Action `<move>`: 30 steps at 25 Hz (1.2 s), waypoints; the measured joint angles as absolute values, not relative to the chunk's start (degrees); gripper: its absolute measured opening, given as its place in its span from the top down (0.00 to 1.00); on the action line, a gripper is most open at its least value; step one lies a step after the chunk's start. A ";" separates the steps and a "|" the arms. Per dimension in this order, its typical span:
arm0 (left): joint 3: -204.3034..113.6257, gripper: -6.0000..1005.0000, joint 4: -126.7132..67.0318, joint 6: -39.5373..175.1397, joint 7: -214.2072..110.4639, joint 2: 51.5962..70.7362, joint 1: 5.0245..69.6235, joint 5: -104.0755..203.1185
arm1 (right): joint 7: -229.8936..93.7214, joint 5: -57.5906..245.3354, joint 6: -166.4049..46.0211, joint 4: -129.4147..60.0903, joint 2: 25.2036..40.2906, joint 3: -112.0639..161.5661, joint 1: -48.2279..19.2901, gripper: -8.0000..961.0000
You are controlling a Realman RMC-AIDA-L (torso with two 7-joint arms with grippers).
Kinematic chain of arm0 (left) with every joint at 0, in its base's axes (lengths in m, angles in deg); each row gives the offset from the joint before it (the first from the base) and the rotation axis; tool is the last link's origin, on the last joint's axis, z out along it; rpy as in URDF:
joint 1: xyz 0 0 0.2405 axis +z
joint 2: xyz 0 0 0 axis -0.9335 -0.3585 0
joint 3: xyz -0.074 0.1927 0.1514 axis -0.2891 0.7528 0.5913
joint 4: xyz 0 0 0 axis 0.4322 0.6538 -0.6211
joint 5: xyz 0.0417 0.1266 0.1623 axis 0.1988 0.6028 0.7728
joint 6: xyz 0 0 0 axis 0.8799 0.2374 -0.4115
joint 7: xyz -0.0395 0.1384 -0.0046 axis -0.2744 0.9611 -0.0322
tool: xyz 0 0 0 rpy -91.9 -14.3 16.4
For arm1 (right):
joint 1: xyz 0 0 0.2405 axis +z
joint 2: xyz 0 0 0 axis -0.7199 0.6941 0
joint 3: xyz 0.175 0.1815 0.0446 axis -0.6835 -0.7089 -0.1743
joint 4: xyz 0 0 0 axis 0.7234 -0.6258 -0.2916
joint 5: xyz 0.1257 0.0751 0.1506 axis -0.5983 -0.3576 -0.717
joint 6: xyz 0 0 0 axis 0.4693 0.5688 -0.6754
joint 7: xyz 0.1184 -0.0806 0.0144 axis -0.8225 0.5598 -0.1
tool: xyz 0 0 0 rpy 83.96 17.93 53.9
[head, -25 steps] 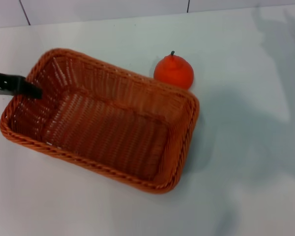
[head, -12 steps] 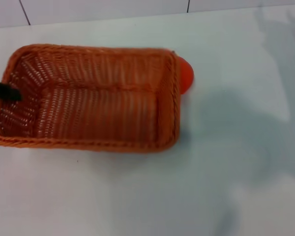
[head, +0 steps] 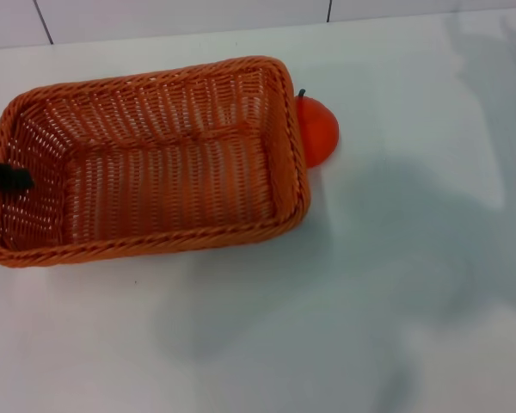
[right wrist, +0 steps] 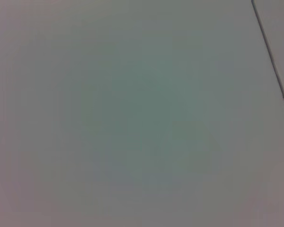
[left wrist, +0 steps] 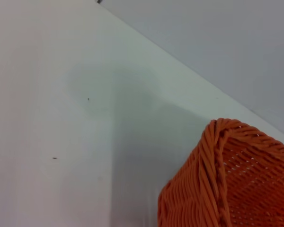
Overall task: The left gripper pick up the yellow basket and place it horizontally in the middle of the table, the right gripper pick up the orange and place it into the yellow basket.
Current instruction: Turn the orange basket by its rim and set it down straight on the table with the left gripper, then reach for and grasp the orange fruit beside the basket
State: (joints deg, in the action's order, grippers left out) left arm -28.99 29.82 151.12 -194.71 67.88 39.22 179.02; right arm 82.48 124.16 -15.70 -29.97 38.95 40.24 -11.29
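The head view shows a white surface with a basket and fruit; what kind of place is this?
Probably a robot test bench: a bare white table, one orange basket held at its left end by the left gripper, one orange.

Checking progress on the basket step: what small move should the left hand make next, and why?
Probably set the orange basket down and let go, next to the orange that its end partly hides. The left hand is at the basket's left end, which sits left of the table middle.

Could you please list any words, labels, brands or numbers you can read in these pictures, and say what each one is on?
None: no view shows readable text.
The orange basket is plain weave, without tag or label.
The orange has no sticker on its visible side.
The table is bare white, apart from tiny dark specks.
The left gripper tip shows no marking.
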 joint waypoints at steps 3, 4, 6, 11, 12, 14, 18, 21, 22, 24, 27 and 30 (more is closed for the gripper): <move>-29.02 0.82 29.49 150.59 -194.71 67.99 39.45 179.01 | 82.47 124.16 -15.70 -29.99 38.89 40.24 -11.26 0.14; -28.89 0.82 29.38 150.42 -194.72 68.04 39.53 179.01 | 82.47 124.16 -15.70 -30.01 38.88 40.24 -11.24 0.14; -28.63 0.81 29.29 150.27 -194.77 68.20 39.60 179.16 | 82.47 124.16 -15.70 -30.05 38.87 40.25 -11.18 0.14; -28.46 0.79 29.26 150.27 -195.08 68.45 39.65 179.36 | 82.47 124.17 -15.69 -30.07 38.86 40.25 -11.15 0.14; -28.47 0.79 29.19 150.30 -195.08 68.44 39.65 179.31 | 82.47 124.16 -15.68 -30.07 38.83 40.25 -11.15 0.14; -28.72 0.78 28.69 150.27 -195.08 68.26 39.66 179.05 | 82.47 124.17 -15.67 -30.07 38.78 40.29 -11.15 0.14; -28.91 0.64 26.49 149.89 -195.01 67.10 39.83 178.93 | 81.75 124.97 -15.44 -29.99 38.75 41.39 -11.20 0.14; -28.97 0.52 25.81 149.46 -194.81 66.39 40.24 178.88 | 79.07 127.30 -15.10 -28.94 38.42 44.58 -11.57 0.14; -29.04 0.48 25.64 149.09 -194.53 65.96 40.66 178.65 | 76.86 128.50 -15.02 -28.18 38.18 46.21 -11.73 0.14; -29.15 0.42 25.62 147.85 -192.34 65.00 41.89 176.10 | 71.64 131.40 -14.94 -26.07 37.42 49.73 -11.97 0.14; -29.71 0.32 25.67 146.03 -185.88 64.78 43.51 170.55 | 60.99 139.91 -14.81 -21.10 35.44 55.92 -12.17 0.14; -31.85 0.24 25.84 143.77 -176.11 66.45 44.93 163.15 | 48.05 152.43 -12.94 -15.29 32.41 62.20 -11.88 0.14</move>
State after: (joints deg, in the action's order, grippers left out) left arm -31.85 25.84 143.77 -176.11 66.45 44.93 163.15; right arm 48.05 152.43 -12.94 -15.29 32.41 62.20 -11.88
